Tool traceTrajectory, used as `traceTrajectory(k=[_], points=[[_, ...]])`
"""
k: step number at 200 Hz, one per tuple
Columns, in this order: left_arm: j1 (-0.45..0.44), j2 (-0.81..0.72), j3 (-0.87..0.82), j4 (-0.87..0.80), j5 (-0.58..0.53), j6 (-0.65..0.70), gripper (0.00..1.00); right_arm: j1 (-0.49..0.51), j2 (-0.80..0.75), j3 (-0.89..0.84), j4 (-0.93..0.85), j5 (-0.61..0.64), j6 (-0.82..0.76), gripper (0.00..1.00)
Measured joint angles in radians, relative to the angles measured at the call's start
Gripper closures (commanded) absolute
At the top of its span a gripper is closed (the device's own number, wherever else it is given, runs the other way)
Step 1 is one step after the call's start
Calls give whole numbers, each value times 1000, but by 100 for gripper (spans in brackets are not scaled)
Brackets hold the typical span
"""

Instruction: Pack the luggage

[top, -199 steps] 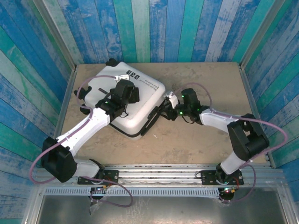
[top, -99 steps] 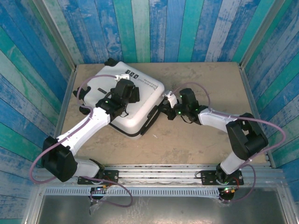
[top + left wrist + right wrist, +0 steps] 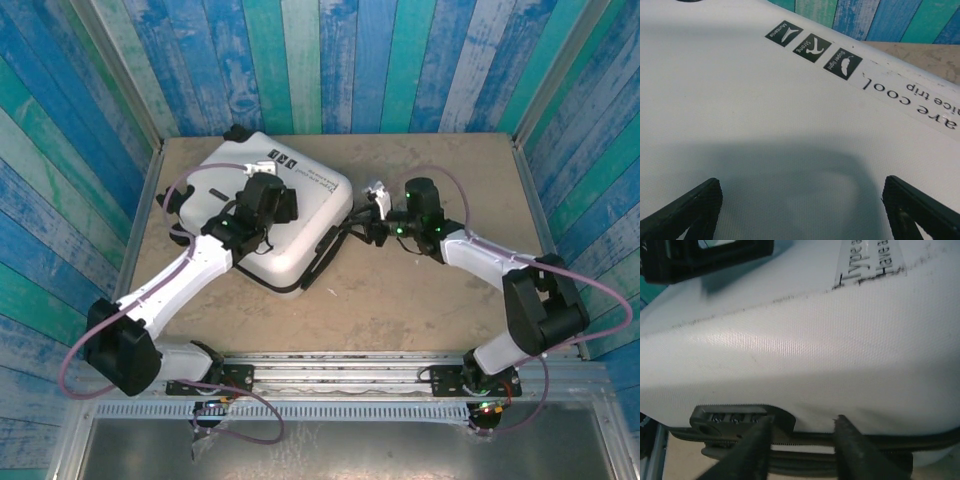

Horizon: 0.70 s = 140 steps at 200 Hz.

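Observation:
The luggage is a white hard-shell suitcase lying closed and flat at the table's back left. Its shell carries small black labels. My left gripper rests over the top of the shell, its jaws wide open with only bare shell between them. My right gripper is at the luggage's right side. There it stands open, its fingers straddling the black zipper seam next to the combination lock. Nothing is held.
The tan table has bare room to the right of and in front of the luggage. Raised metal rails border it, with blue and green plank walls behind. A black handle strap lies at the luggage's near right edge.
My right wrist has shifted right and slightly toward the back, with its fingers still at the luggage's side. The left arm and the luggage have barely moved.

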Motion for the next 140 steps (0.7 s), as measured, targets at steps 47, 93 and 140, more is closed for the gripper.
traceTrajectory(k=[47,93,140], points=[[-1,-76,-50,5,50,-1,11,48,18,-45,-24,100,-33,48],[-1,-50,-37,3,56,3,11,89,118,0,-39,170,-52,65],[-5,2,-6,12,41,15,11,92,161,52,-62,278,-13,88]])
